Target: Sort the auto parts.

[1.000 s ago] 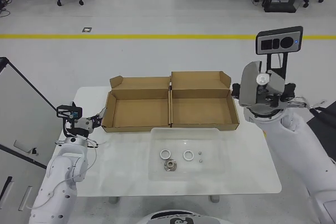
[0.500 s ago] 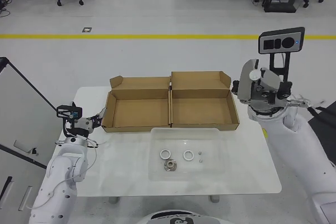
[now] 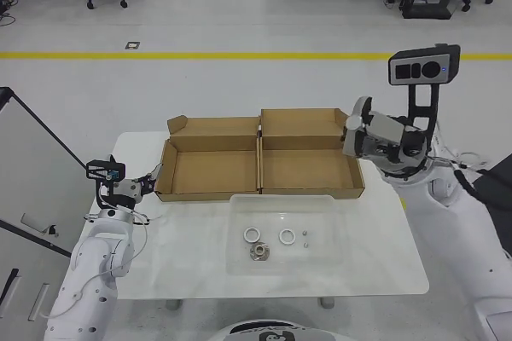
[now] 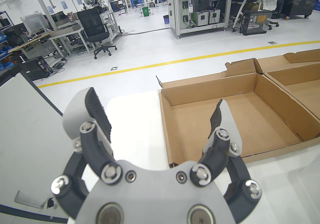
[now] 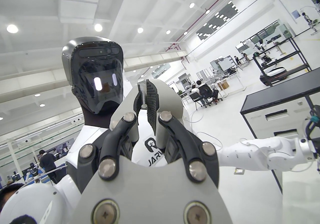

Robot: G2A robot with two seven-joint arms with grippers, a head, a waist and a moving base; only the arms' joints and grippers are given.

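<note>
My right gripper (image 5: 145,89) is shut on a small threaded metal bolt (image 5: 143,94), pinched upright between its ribbed pads. In the top view that gripper (image 3: 356,128) hangs by the far right corner of the right cardboard box (image 3: 307,170). The left cardboard box (image 3: 209,170) lies beside it with nothing inside. A clear plastic tray (image 3: 282,199) in front of the boxes holds two white rings (image 3: 252,234) (image 3: 287,235), a metal flanged part (image 3: 259,251) and small bits (image 3: 305,230). My left gripper (image 4: 155,109) stands open and holds nothing, just left of the left box (image 4: 225,120).
The boxes and tray sit on a white table (image 3: 375,256) with bare room at its right and front left. A grey cabinet (image 3: 17,153) stands left of the table. A black bracket with a panel (image 3: 420,68) rises from the right arm's wrist.
The right arm has turned a little with the bolt, staying by the right box's corner. The left arm has kept still.
</note>
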